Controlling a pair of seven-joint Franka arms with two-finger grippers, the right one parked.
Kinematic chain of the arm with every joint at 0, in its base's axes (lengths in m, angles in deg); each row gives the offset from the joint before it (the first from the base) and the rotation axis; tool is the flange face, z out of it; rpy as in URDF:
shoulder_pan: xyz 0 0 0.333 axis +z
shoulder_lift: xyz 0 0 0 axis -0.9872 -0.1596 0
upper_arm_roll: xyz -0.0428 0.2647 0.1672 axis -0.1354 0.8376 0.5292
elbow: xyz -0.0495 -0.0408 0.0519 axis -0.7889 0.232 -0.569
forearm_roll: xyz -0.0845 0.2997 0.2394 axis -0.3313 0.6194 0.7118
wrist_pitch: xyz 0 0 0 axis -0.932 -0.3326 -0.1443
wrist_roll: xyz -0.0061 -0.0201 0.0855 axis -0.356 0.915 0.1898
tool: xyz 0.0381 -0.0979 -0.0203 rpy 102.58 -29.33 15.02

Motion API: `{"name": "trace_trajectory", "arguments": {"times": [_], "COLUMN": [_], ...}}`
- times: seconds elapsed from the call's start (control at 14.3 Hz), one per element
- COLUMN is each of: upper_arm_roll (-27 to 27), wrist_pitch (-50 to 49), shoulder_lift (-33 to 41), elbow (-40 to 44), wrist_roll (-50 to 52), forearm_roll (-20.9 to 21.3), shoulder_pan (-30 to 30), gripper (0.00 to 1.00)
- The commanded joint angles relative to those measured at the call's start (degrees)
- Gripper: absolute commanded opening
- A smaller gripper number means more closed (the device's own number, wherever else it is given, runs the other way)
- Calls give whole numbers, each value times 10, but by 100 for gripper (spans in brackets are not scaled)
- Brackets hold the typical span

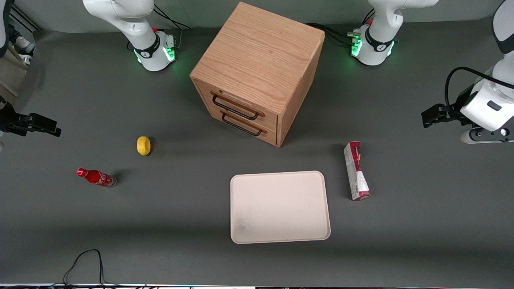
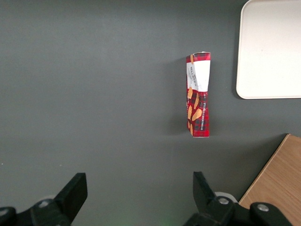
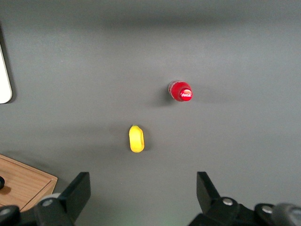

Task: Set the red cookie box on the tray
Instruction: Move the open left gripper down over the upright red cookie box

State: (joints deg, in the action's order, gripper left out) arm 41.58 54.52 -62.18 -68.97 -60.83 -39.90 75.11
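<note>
With the gripper [image 2: 136,200] open and high, well apart from the box [image 1: 356,170], a skewed grasp risks tipping it beside the tray [image 1: 280,206].

The small red soda bottle [image 1: 96,177] carries white Coca-Cola script along its side, and the same script shows on its red cap [image 3: 184,93] in the right wrist view. The red cookie box [image 2: 198,94] has small print on its white panel, too fine to read.
</note>
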Motion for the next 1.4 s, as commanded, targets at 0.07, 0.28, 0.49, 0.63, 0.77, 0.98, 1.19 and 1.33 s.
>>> {"name": "trace_trajectory", "arguments": {"times": [0.07,0.28,0.49,0.63,0.77,0.98,1.19,1.33], "upper_arm_roll": [-36,-113,-122,-121,-119,-116,-116,-116], "wrist_pitch": [-32,-60,-84,-78,-79,-57,-3,67], "shoulder_lift": [-42,-121,-172,-174,-174,-159,-151,-148], "elbow": [75,162,245,246,240,185,108,38], "wrist_roll": [38,200,220,212,195,194,177,166], "forearm_roll": [-7,-2,-2,-2,1,4,5,5], "shoulder_pan": [-15,-35,-52,-49,-46,-34,-1,22], "gripper": [99,99,100,100,100,100,99,99]}}
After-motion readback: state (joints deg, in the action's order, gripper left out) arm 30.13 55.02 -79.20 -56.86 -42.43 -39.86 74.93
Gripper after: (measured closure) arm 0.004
